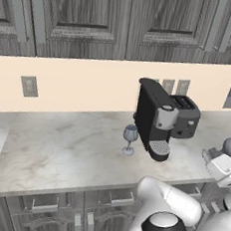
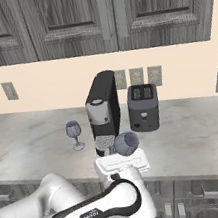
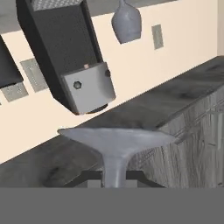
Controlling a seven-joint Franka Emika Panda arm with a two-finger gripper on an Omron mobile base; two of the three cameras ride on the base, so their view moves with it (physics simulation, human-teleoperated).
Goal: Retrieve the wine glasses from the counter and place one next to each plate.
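My claw (image 2: 121, 160) is shut tight on the thin stem of one wine glass (image 2: 126, 143), just in front of the black coffee machine (image 2: 102, 107). I hold this glass tipped over, so its stem lies sideways and not up and down. The other wine glass (image 2: 74, 135) stands up straight on the bench (image 2: 197, 136), just left of the coffee machine. I think I must carry mine away to a plate next.
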